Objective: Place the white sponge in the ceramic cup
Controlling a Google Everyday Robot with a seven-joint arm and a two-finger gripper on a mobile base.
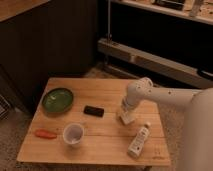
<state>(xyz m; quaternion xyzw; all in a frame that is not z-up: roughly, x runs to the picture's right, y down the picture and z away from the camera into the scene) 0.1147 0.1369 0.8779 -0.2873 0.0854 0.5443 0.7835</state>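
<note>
Wooden bench [107, 145] stands by dark cabinets. Tool [125, 111] sits down on the white sponge [126, 118]; I cannot tell its grip. Ceramic cup [73, 133] waits well apart, off to the side.

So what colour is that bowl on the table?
Green: the bowl, clearest in the camera view, lies far from the gripper down at the white sponge.
</note>
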